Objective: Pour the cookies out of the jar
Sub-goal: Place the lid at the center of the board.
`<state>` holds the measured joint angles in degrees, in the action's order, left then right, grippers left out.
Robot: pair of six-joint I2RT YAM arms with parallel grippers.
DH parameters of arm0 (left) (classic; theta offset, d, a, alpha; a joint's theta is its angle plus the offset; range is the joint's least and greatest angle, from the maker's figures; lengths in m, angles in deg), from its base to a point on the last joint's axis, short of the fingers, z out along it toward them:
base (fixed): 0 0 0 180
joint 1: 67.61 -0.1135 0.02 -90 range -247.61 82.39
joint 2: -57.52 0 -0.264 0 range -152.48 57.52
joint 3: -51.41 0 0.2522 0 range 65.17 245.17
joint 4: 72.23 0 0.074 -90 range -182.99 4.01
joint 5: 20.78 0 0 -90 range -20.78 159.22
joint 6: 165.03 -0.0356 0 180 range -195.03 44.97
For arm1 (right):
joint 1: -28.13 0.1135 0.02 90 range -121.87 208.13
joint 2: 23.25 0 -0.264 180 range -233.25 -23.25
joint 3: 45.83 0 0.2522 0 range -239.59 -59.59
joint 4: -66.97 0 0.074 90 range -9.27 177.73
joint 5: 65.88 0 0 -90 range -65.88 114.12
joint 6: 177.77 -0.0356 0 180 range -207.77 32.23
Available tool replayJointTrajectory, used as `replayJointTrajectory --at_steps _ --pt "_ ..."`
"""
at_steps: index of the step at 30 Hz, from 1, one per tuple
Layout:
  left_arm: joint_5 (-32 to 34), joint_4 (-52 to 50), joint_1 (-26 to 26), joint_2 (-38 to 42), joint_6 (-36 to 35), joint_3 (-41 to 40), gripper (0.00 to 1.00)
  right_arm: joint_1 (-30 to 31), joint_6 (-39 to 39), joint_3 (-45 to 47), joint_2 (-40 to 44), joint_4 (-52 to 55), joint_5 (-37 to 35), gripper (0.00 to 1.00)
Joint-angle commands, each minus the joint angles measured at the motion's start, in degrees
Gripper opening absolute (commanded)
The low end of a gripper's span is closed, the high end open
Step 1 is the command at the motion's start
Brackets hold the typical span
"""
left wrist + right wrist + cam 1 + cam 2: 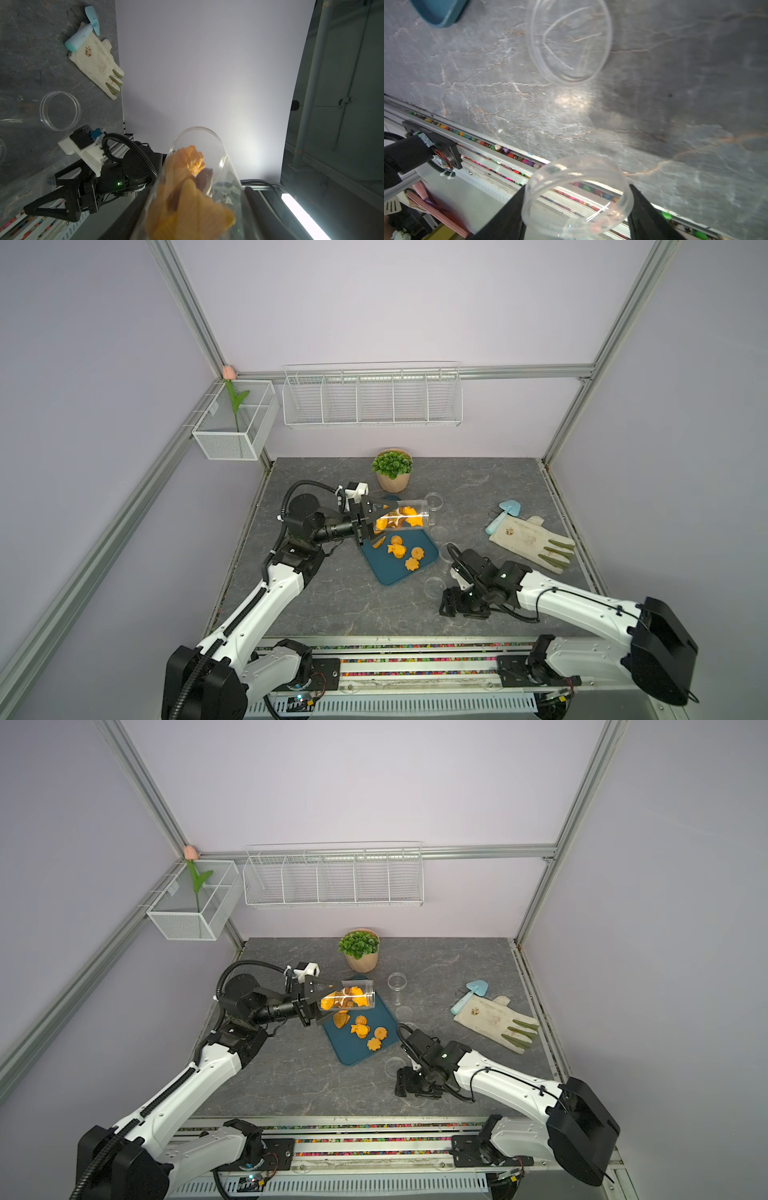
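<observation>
Your left gripper (390,520) is pinching the jar (417,512) near its base, holding it on its side above the tray (386,570). Some cookies (399,519) are sitting inside the jar and 5 are lying on the tray. Your right gripper (577,186), low over the table (332,605), is bracketing a clear lid (623,202) with its 2 fingers; squeezing or not, I cannot tell.

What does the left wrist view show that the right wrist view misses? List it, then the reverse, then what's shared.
Left wrist only: the jar of cookies held by the left gripper, the glove and the blue trowel. Right wrist only: a clear ring between the fingers of the right gripper and the teal tray's corner. Both: the grey tabletop and the bead-filled rail.
</observation>
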<state>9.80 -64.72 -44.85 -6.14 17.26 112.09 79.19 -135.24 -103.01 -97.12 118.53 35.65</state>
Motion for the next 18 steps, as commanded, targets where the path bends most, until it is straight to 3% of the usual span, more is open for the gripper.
replayJointTrajectory --at_steps 1,11,18 --pt "-0.4 1.33 -0.44 1.42 0.06 -0.03 0.65 2.55 1.68 -3.96 -4.87 0.22 -0.8 0.74" --pt "-0.87 -0.84 -1.63 5.76 0.02 -2.13 0.65 7.26 4.34 -13.97 -16.82 1.52 0.68 0.74" --pt "-1.07 -1.68 -2.4 7.52 -0.01 -2.62 0.65 8.04 4.23 -14.85 -16.29 2.17 -0.32 0.74"
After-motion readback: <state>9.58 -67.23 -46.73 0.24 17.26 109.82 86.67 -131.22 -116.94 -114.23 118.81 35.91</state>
